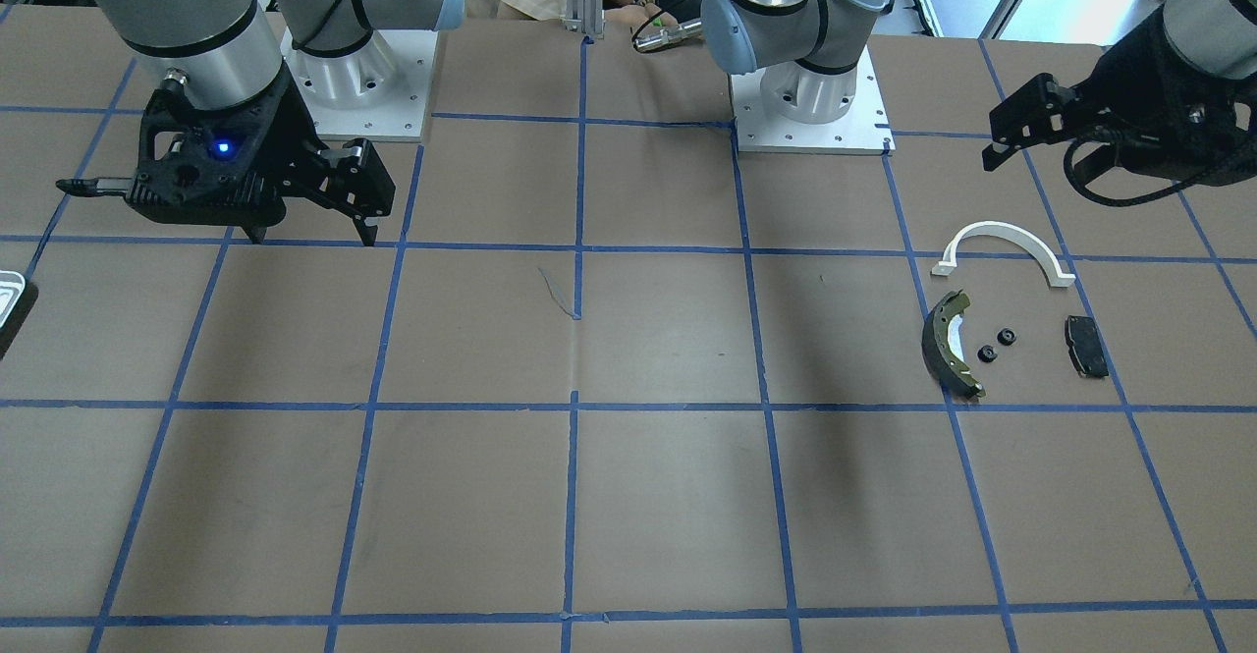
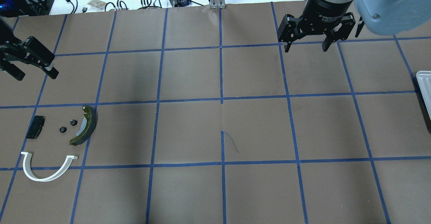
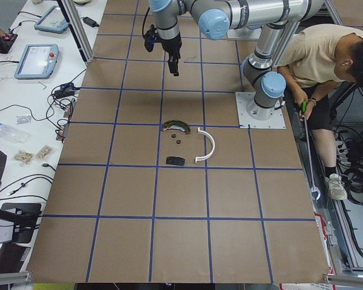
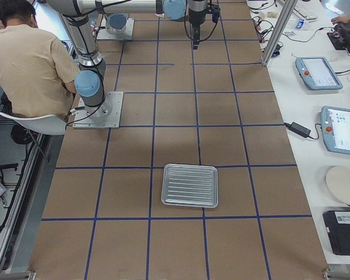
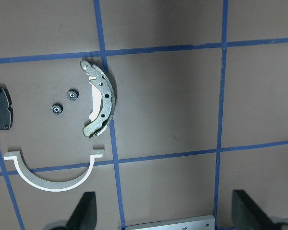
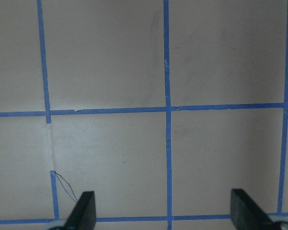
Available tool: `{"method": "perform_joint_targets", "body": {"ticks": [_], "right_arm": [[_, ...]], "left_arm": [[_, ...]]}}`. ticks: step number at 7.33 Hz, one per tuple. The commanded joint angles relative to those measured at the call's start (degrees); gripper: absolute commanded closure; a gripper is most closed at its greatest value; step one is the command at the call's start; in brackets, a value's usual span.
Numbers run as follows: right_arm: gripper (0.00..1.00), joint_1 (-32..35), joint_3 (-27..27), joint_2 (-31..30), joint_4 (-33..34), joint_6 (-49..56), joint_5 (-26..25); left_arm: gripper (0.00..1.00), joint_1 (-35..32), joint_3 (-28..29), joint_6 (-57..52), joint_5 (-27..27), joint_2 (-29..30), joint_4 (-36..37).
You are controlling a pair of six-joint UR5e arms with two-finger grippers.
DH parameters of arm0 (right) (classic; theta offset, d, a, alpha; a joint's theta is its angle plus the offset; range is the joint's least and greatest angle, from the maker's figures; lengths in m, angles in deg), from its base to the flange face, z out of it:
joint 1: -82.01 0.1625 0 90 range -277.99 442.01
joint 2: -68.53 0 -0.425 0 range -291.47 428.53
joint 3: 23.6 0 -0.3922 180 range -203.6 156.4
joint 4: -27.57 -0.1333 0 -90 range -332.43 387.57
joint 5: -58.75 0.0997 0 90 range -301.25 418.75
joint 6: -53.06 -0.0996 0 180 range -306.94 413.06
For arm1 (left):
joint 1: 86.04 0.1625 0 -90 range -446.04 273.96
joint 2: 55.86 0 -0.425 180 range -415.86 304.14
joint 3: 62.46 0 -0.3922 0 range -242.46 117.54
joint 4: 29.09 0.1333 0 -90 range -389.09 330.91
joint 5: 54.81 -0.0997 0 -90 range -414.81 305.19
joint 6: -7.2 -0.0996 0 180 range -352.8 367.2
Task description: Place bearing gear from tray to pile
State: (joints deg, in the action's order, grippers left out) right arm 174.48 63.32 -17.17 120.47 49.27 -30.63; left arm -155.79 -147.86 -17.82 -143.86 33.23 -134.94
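Two small black bearing gears [image 1: 988, 353] [image 1: 1007, 337] lie on the table in the pile, between the dark brake shoe [image 1: 948, 344] and the black pad [image 1: 1085, 346], below the white arch bracket [image 1: 1002, 236]. They also show in the overhead view [image 2: 62, 129] and the left wrist view [image 5: 56, 109]. The tray [image 4: 189, 185] holds nothing that I can see; only its edge shows overhead [image 2: 425, 82]. My left gripper [image 2: 35, 74] hovers open and empty beside the pile. My right gripper [image 2: 306, 49] is open and empty, high over bare table [image 6: 163, 213].
Both arm base plates [image 1: 810, 128] [image 1: 358, 103] stand at the robot's edge of the table. A seated person [image 4: 29, 64] is beside the bases. Cables, tablets and clutter lie on the white bench [image 4: 332, 116] past the table's far edge.
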Motion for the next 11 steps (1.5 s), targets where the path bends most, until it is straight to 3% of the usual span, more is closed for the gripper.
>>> {"method": "perform_joint_targets", "body": {"ticks": [1, 2, 3, 4, 6, 8, 11], "right_arm": [[0.0, 0.0, 0.0, 0.0, 0.0, 0.0, 0.0], [0.0, -0.1, 0.0, 0.0, 0.0, 0.0, 0.0], [0.0, -0.1, -0.1, 0.0, 0.0, -0.1, 0.0], [0.0, -0.1, 0.0, 0.0, 0.0, 0.0, 0.0], [0.0, -0.1, -0.1, 0.1, 0.0, 0.0, -0.1], [0.0, -0.1, 0.0, 0.1, 0.0, -0.1, -0.1], [0.0, -0.1, -0.1, 0.1, 0.0, -0.1, -0.1]], "left_arm": [[0.0, -12.6, -2.0, 12.4, 0.0, -2.5, 1.4], [0.0, -17.8, -2.1, 23.8, -0.1, -2.3, 2.1], [0.0, -20.3, -2.4, 28.6, -0.1, -2.3, 2.7], [0.0, -20.8, -3.3, 28.4, 0.0, -1.6, 6.6], [0.0, -20.9, -8.7, 25.2, -0.1, -2.2, 22.3], [0.0, -20.9, -8.6, 23.4, -3.1, -2.7, 22.6], [0.0, -20.9, -8.6, 24.1, -2.4, -3.2, 19.8]]}}
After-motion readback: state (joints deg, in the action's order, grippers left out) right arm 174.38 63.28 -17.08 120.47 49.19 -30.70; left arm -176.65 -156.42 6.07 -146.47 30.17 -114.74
